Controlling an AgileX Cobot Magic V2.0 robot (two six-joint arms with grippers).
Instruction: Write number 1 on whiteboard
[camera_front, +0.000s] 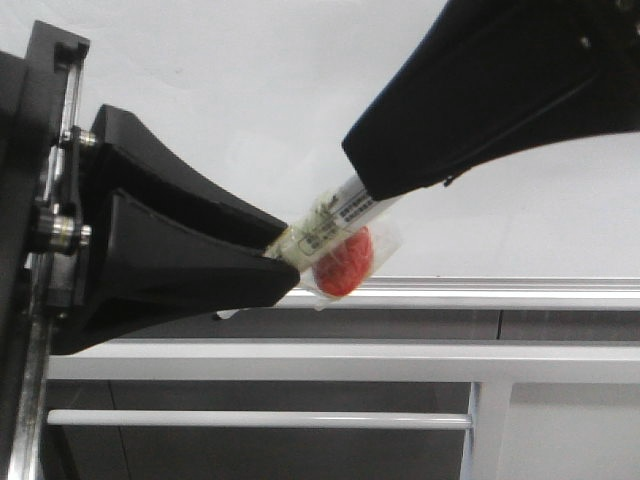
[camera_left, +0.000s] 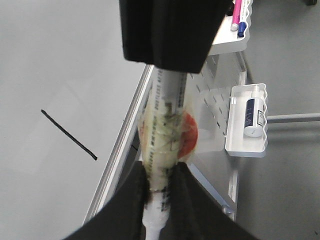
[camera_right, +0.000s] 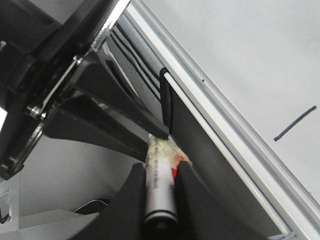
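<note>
Front view: the left tool (camera_front: 285, 262) enters from the left and the right tool (camera_front: 365, 195) from the upper right, and both are clenched on one marker pen (camera_front: 335, 222), which spans the gap between them on a slant. The pen is a pale barrel with printed lettering, wrapped in clear tape over a red patch (camera_front: 345, 265). Behind the pen stands the whiteboard (camera_front: 250, 110), its silver bottom edge (camera_front: 500, 292) running level, with white frame bars (camera_front: 300, 362) below it.

Left wrist view: the left tool (camera_left: 161, 192) grips the taped end of the marker pen (camera_left: 167, 135), while the dark body of the other arm covers the far end. The number 1 (camera_left: 69, 135) appears as a thin black slanted stroke on the whiteboard (camera_left: 50, 65), well apart from the pen and clear of the board's edge. Beside the board, a perforated panel (camera_left: 220, 95) carries a white holder (camera_left: 247, 142) containing a small bottle (camera_left: 254, 116); two further pens (camera_left: 238, 17) lie in a tray above it.

Right wrist view: the right tool (camera_right: 160, 187) is closed around the barrel of the marker pen (camera_right: 159, 177), meeting the left tool's fingers (camera_right: 145, 125) at the taped section. The number 1 (camera_right: 295, 123) shows on the whiteboard (camera_right: 240, 55) beyond the silver edge.
</note>
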